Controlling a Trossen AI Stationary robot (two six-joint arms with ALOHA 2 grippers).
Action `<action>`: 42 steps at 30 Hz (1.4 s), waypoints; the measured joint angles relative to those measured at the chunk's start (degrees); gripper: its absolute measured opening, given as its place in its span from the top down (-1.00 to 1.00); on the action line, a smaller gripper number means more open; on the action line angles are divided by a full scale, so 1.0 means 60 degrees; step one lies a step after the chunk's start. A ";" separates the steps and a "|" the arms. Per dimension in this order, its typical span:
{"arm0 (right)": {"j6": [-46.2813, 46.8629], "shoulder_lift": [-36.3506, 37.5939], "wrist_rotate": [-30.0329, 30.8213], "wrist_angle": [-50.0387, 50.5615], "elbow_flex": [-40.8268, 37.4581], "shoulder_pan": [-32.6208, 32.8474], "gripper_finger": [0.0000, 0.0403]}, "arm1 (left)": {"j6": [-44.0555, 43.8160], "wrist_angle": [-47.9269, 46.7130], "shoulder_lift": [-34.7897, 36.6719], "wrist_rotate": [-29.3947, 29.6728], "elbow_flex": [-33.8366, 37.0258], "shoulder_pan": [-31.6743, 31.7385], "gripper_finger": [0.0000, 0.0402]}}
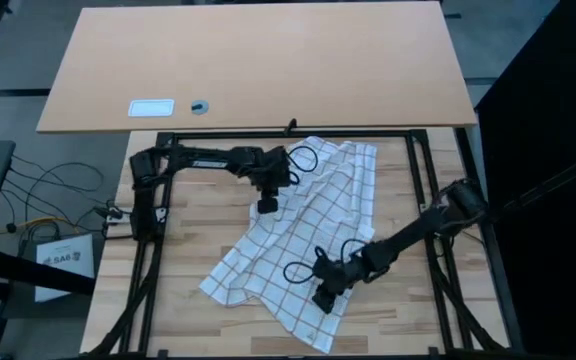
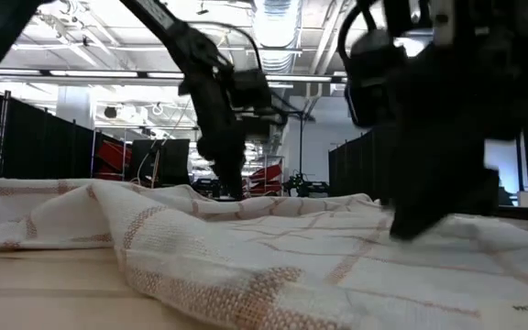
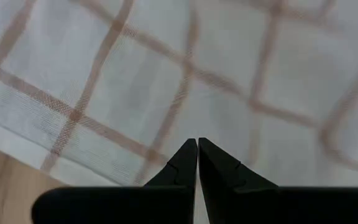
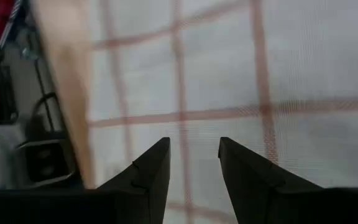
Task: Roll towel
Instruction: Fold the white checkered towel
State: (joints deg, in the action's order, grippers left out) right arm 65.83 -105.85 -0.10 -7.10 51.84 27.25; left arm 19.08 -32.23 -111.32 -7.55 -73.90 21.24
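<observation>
Under right gripper (image 1: 325, 299), towel (image 1: 308, 235) partly hidden.

towel (image 1: 303, 235): lies spread and rumpled on the slatted wooden table (image 1: 188, 265), running from the far middle to the near edge, right of centre
left gripper (image 1: 267, 206): over the towel's far left edge
right gripper (image 1: 324, 301): over the towel's near corner, well apart from the left gripper
label card (image 1: 151, 107): on the plain tabletop (image 1: 368, 60) behind the slatted table, far left
small round object (image 1: 200, 105): just right of the label card
</observation>
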 joint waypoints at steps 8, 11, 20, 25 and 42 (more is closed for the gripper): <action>0.1043 -0.0618 0.0099 -0.0468 0.0229 0.0778 0.37 | 0.0355 0.0187 -0.0388 0.0093 0.0012 0.1074 1.00; 0.1264 -0.0580 0.0090 -0.0396 0.0232 0.1129 0.37 | 0.0272 0.0008 -0.0342 0.0053 0.0096 0.1483 1.00; 0.1513 -0.0515 -0.0267 0.0596 0.0257 0.1702 0.37 | -0.0027 -0.0486 -0.0260 -0.0036 0.0806 0.2045 1.00; 0.0685 -0.0064 -0.0317 0.1460 0.0226 0.1370 0.37 | -0.0503 -0.0568 -0.0019 -0.0145 0.1211 0.2139 1.00; -0.4933 0.3526 0.1205 0.5081 0.0174 -0.6417 0.37 | 0.0057 0.0706 0.1496 0.0222 0.0721 0.2686 1.00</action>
State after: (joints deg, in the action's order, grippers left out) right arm 36.24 -84.69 7.13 23.38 52.88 -11.25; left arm 19.42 -28.00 -102.35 -6.22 -69.57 37.36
